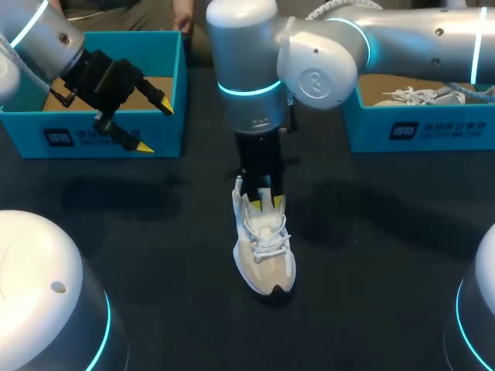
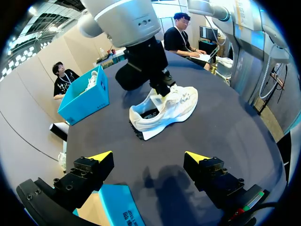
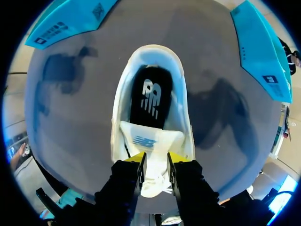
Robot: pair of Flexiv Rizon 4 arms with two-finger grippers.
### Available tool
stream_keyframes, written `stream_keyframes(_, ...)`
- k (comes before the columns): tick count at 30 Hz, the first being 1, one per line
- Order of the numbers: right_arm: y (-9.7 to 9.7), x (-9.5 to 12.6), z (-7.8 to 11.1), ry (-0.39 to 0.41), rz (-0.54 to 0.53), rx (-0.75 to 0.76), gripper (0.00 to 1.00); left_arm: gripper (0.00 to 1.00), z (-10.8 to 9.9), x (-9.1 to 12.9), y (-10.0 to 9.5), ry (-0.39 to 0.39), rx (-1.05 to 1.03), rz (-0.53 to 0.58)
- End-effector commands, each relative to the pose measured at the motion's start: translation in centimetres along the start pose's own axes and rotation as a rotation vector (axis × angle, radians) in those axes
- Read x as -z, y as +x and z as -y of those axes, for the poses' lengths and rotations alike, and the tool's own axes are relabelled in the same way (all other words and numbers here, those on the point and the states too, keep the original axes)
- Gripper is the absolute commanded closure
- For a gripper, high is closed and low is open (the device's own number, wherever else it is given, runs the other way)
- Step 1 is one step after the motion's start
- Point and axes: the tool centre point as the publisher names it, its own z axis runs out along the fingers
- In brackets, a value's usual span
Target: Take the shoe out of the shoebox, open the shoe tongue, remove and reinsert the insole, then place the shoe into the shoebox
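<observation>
A white shoe (image 1: 264,251) is seen lying about the middle of the dark table (image 1: 155,232), upright on its sole, with the toe turned toward the near edge and the heel toward the far edge; it is well apart from both boxes; inside it a black insole (image 3: 151,96) is laid bare in the heel part; the white tongue (image 3: 153,141) is held up between the two fingers of the right gripper (image 1: 263,202), which is set straight down over the shoe's opening; the fingers are drawn close together and are pressed against the tongue from both sides, so that it is clamped; the right arm is brought in from the table's right side and reaches to the middle; the left gripper (image 1: 155,127) is held above the front wall of the blue shoebox (image 1: 93,135) at the far left corner, with its fingers spread wide and nothing between them; a second blue shoebox (image 1: 418,127) is placed at the far right corner, and another white shoe (image 1: 418,97) is seen lying in it.
</observation>
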Motion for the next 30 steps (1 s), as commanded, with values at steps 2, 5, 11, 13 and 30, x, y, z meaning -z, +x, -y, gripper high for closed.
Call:
stream_keyframes(2,0.0,0.7,-0.1,-0.006,0.008,0.003,0.71,0.0,0.0,0.1,0.0,-0.003,0.0,-0.001)
stream_keyframes(5,0.1,1.0,-0.1,-0.012,0.013,0.002,0.67,0.0,0.0,0.1,0.0,-0.003,0.0,-0.001)
stream_keyframes(11,0.0,0.8,-1.1,-0.033,0.012,0.016,0.67,0.0,0.0,0.1,0.0,-0.003,0.0,-0.001)
stream_keyframes(13,-0.2,0.4,-1.7,-0.034,0.01,0.021,0.67,0.0,0.0,0.1,0.0,-0.003,0.0,-0.001)
stream_keyframes(30,-1.0,3.1,-2.5,-0.119,0.033,0.136,0.59,0.0,0.0,0.1,0.0,-0.003,0.0,-0.001)
